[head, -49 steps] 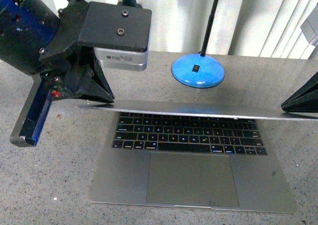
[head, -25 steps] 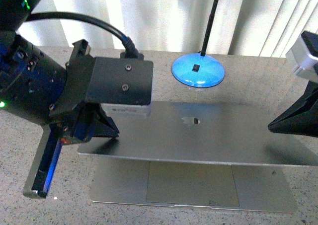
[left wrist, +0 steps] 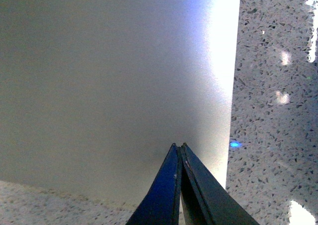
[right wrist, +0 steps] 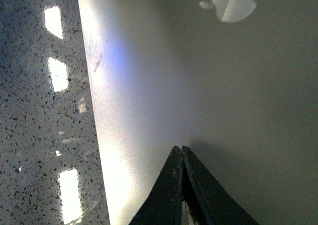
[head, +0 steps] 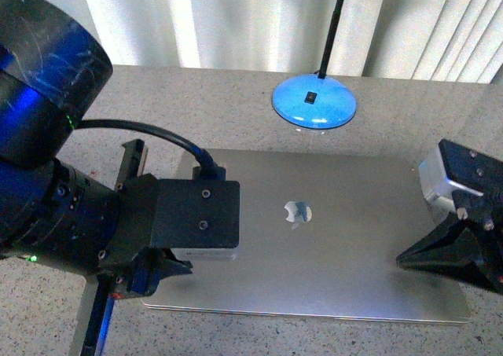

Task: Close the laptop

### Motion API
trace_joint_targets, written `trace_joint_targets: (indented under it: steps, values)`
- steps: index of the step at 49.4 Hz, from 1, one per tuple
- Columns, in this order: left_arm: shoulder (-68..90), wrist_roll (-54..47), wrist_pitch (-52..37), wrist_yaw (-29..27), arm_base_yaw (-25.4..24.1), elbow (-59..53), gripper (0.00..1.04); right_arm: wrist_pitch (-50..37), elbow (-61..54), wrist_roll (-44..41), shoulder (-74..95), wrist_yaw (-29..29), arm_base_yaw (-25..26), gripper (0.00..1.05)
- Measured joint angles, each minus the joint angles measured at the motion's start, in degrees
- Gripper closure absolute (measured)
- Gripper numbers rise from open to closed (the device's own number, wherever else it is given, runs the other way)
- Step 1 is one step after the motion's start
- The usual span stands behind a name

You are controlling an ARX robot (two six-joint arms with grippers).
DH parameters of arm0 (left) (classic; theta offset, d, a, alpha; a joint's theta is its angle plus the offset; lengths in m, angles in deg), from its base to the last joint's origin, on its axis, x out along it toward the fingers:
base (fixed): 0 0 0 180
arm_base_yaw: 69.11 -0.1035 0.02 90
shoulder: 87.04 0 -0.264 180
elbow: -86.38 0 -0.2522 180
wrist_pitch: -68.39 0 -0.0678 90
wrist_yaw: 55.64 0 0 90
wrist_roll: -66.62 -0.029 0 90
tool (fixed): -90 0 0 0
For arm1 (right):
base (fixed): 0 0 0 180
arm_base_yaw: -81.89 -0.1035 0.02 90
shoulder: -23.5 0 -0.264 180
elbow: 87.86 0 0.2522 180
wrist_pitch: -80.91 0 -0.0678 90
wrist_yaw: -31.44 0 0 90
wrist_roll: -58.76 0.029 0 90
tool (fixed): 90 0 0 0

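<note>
Since its lid lies flat over the base with no keys or screen showing, the laptop (head: 338, 246), on the table (head: 236, 97) just in front of the lamp (head: 313, 104), looks shut; I judge little is left but to lift the arms clear. The left gripper (left wrist: 178, 148) and right gripper (right wrist: 179, 149) are each pinched closed on nothing, tips on the lid near its side edges. The left arm hides the near left corner, so there may be a sliver of gap there.
</note>
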Motion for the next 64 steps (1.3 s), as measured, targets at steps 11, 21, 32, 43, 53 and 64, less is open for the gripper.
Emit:
trace_joint_targets:
  steps: [11,21,32,43,53,64]
  values:
    - [1.84,1.07,-2.54,0.52,0.26,-2.01,1.01,-3.89,-2.32,1.22,1.88,-1.27,-0.17,1.02]
    - [1.79,1.07,-2.51,0.72,-0.24,-2.05,1.01,-4.11,-2.36,1.79,1.99,-1.64,0.09,1.02]
    - [0.33,1.27,-1.14,1.01,-0.94,-2.05,1.01,-2.6,-2.19,2.67,0.66,-1.73,0.15,1.02]
    - [-5.22,2.67,-0.81,3.3,-2.38,-2.03,1.01,-2.43,-1.84,7.82,-6.67,-7.39,0.13,1.02]
    - [-14.56,6.12,-5.07,5.79,-7.45,-2.78,1.01,-11.41,-2.6,19.06,-19.65,-12.15,0.39,1.02]
    - [-30.29,16.48,-8.59,12.52,-16.94,-4.87,1.01,-35.21,-7.34,42.51,-32.96,-4.61,2.16,1.02]
